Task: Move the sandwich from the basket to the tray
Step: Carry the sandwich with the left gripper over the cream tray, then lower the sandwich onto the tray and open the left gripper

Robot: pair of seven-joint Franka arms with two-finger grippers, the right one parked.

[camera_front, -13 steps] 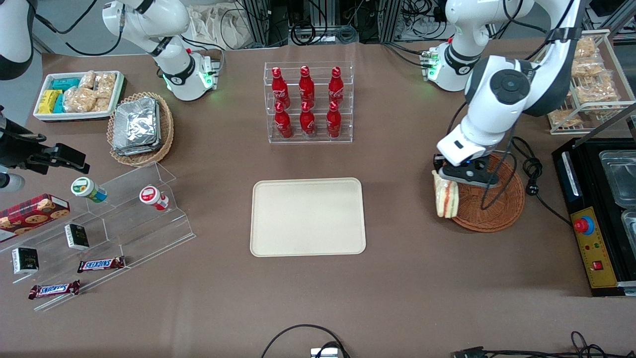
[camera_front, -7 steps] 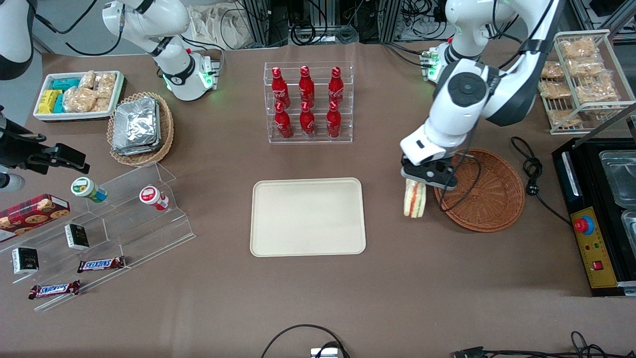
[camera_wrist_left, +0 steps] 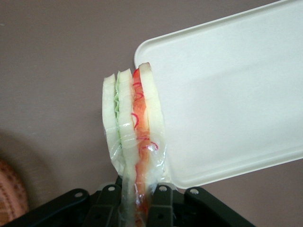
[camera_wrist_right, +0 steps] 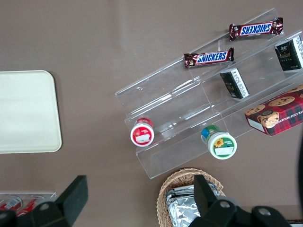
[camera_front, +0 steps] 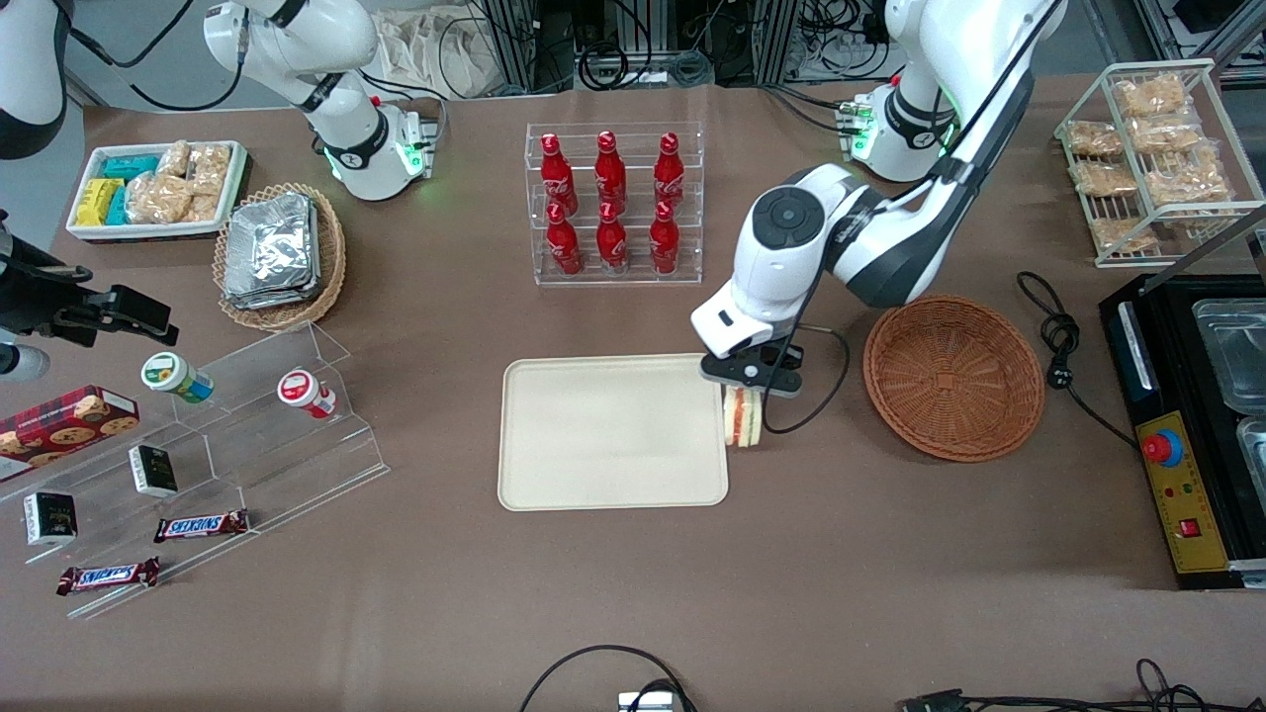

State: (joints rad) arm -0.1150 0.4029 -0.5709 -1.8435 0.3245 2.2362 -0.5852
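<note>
My left gripper (camera_front: 744,388) is shut on the sandwich (camera_front: 743,418), a wrapped wedge of white bread with red and green layers. It hangs point-down well above the table, at the edge of the cream tray (camera_front: 593,475) that faces the basket. From the wrist, the sandwich (camera_wrist_left: 134,123) runs out from between the black fingers (camera_wrist_left: 163,208), beside the tray's rounded corner (camera_wrist_left: 222,104). The reddish-brown wicker basket (camera_front: 953,377) lies toward the working arm's end with nothing in it.
A clear rack of red bottles (camera_front: 612,203) stands farther from the camera than the tray. A black cable (camera_front: 1060,341) and a black machine (camera_front: 1187,425) lie past the basket. A stepped acrylic stand (camera_front: 213,455) with snacks is toward the parked arm's end.
The gripper has carried the sandwich out of the basket and sideways across the table to the tray's edge. The basket now shows bare.
</note>
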